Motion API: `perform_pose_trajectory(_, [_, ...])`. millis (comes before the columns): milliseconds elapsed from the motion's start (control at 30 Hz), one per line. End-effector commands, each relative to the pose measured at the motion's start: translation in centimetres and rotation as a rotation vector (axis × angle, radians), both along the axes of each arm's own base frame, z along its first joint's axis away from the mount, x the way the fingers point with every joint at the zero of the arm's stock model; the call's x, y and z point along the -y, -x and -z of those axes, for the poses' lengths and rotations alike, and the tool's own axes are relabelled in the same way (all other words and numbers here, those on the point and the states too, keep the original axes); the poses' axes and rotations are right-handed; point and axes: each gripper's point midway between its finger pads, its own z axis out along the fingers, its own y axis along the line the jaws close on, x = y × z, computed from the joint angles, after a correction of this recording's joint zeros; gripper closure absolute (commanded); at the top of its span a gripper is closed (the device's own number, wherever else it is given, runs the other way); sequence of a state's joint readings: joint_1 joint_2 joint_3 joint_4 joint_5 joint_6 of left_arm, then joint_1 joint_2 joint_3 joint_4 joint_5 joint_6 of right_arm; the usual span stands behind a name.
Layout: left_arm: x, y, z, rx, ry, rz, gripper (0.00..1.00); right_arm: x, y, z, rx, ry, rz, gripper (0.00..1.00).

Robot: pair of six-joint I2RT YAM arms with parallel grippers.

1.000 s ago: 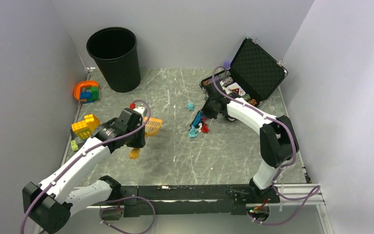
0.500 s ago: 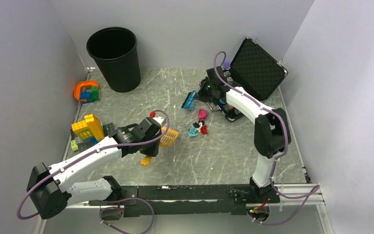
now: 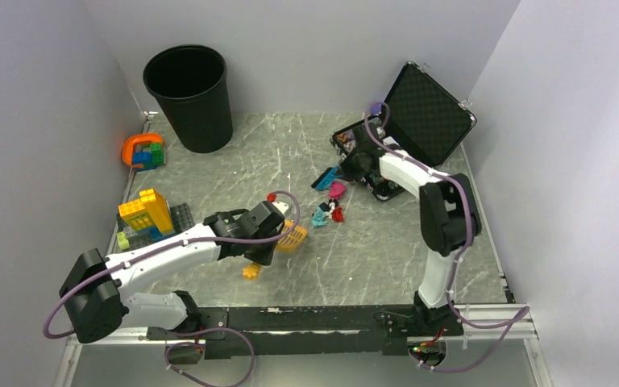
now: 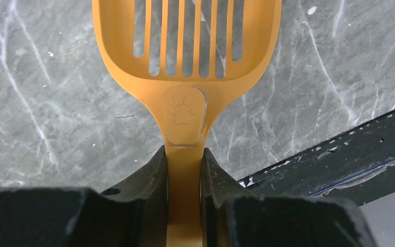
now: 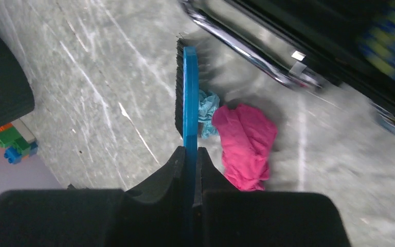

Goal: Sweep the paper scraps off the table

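Stretching low, left tool clamps the orange scoop — right tool, elbow bent, pinches the blue brush.

Three plain pale lilac-grey walls close the scene: a back wall, a left wall and a right wall. Their surface is smooth and matt. Between them lies a flat grey-green marble-patterned table with white streaks, and a silver metal rail runs along its edge. A long black bar crosses the near side. A round black plastic bin stands in the far left corner. The light is even and soft, with weak shadows.
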State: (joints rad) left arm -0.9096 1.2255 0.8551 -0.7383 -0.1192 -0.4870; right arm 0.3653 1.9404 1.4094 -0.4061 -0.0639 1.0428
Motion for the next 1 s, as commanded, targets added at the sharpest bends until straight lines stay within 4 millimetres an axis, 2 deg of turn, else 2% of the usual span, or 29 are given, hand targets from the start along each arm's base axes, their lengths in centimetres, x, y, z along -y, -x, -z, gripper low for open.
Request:
perform_pose_trajectory(0, [3.1,-0.5,-1.3,0.042,0.068,0.076,1.0,2.7,3.5,-0.5,-0.003,0.003,0.08,1.0])
perform_pose_trajectory(100, [4.1,-0.2,-0.9,0.038,0.052,0.109,1.0,2.9,5.6,-1.0,0.007,-0.03,0.07,1.0])
perform_pose_trajectory(200, [4.9,0.0,-0.3,0.031,0.032,0.135,1.0,2.7,6.5,-2.5,0.051,-0.059,0.021,1.0])
perform_pose_trajectory(367, [5.9,-0.1,0.2,0.041,0.012,0.209,1.0,2.6,6.0,-7.6,0.179,-0.004,-0.145,1.0])
perform_pose_trajectory(467, [5.7,-0.4,0.5,0.051,-0.022,0.228,1.0,4.2,5.6,-10.4,0.237,0.132,-0.22,1.0])
perform_pose_trajectory(633, [5.6,-0.9,1.2,0.079,-0.04,0.234,1.0,6.6,5.4,-13.6,0.324,0.321,-0.339,1.0])
perform_pose_trajectory(700, [5.7,-1.1,1.3,0.086,-0.036,0.239,1.0,7.5,5.4,-14.1,0.343,0.41,-0.406,1.0])
perform_pose_trajectory(800, [5.8,-1.2,1.5,0.086,-0.042,0.244,1.0,9.3,6.0,-13.3,0.301,0.553,-0.488,1.0])
perform_pose_trajectory(967, [6.5,-0.9,1.7,0.055,-0.034,0.262,1.0,9.9,8.1,-9.5,0.159,0.815,-0.791,1.0])
